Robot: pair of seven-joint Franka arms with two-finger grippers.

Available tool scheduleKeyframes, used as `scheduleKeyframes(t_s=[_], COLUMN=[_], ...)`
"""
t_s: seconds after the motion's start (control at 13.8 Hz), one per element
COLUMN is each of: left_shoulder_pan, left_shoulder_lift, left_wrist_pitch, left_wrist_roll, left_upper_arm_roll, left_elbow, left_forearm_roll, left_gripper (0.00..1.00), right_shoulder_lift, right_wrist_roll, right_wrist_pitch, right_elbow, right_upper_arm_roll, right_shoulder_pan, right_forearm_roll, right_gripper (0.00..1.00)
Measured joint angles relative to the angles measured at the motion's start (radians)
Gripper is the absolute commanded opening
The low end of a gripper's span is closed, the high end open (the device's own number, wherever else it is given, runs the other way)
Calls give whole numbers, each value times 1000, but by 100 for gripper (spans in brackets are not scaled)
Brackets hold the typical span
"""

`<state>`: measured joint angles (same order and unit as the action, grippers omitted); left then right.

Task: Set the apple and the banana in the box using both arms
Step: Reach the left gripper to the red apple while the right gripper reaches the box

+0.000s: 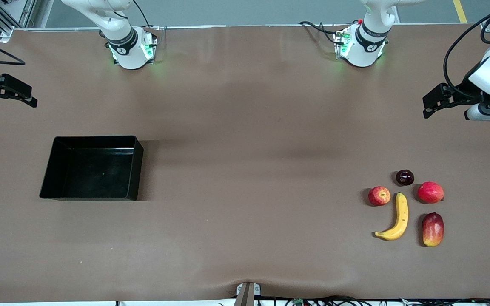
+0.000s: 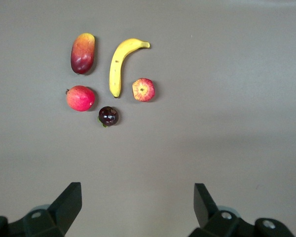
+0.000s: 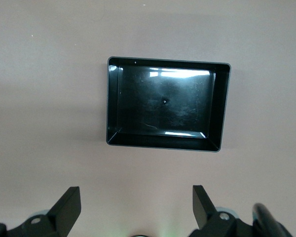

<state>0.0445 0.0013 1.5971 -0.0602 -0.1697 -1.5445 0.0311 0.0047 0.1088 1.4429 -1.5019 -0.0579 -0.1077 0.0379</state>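
The apple (image 1: 379, 196) lies beside the banana (image 1: 398, 217) in a fruit cluster at the left arm's end of the table. Both show in the left wrist view, apple (image 2: 143, 90) and banana (image 2: 121, 64). The black box (image 1: 96, 170) sits empty toward the right arm's end and shows in the right wrist view (image 3: 167, 106). My left gripper (image 1: 427, 107) hangs open and empty over bare table, apart from the fruit; in its wrist view (image 2: 138, 197) the jaws stand wide. My right gripper (image 1: 15, 101) hangs open and empty over bare table, apart from the box; its wrist view (image 3: 137, 200) shows wide jaws.
A pinkish-red round fruit (image 1: 430, 192), a small dark fruit (image 1: 405, 177) and a red-yellow mango-like fruit (image 1: 433, 229) lie around the banana. The brown table between box and fruit is bare. A mount (image 1: 247, 293) sits at the near edge.
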Motion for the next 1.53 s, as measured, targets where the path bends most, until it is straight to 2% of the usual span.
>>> scheduleKeyframes(t_s=[0.51,0.8,1.16,1.53], left_shoulder_pan=[-2,-1,5,6], left_shoulder_lift=[24,114,296,453], left_wrist_pitch=[0,32,195,478], left_wrist_roll=[0,0,0,0], left_upper_arm_roll=[-1,1,3,10], left_elbow=[-1,13,9,-72], left_forearm_roll=[0,0,0,3], left_gripper=[100,100,100,100], right_shoulder_lift=[22,68,265,322], right_wrist_roll=[0,0,17,28], right_wrist_pitch=[4,10,67,125], right_elbow=[0,-1,-1,-24], right_upper_arm_roll=[2,5,13,12], right_shoulder_pan=[-4,-26,-168,-200], right_forearm_roll=[-2,-10,-23,-39], right_gripper=[100,100,100,100])
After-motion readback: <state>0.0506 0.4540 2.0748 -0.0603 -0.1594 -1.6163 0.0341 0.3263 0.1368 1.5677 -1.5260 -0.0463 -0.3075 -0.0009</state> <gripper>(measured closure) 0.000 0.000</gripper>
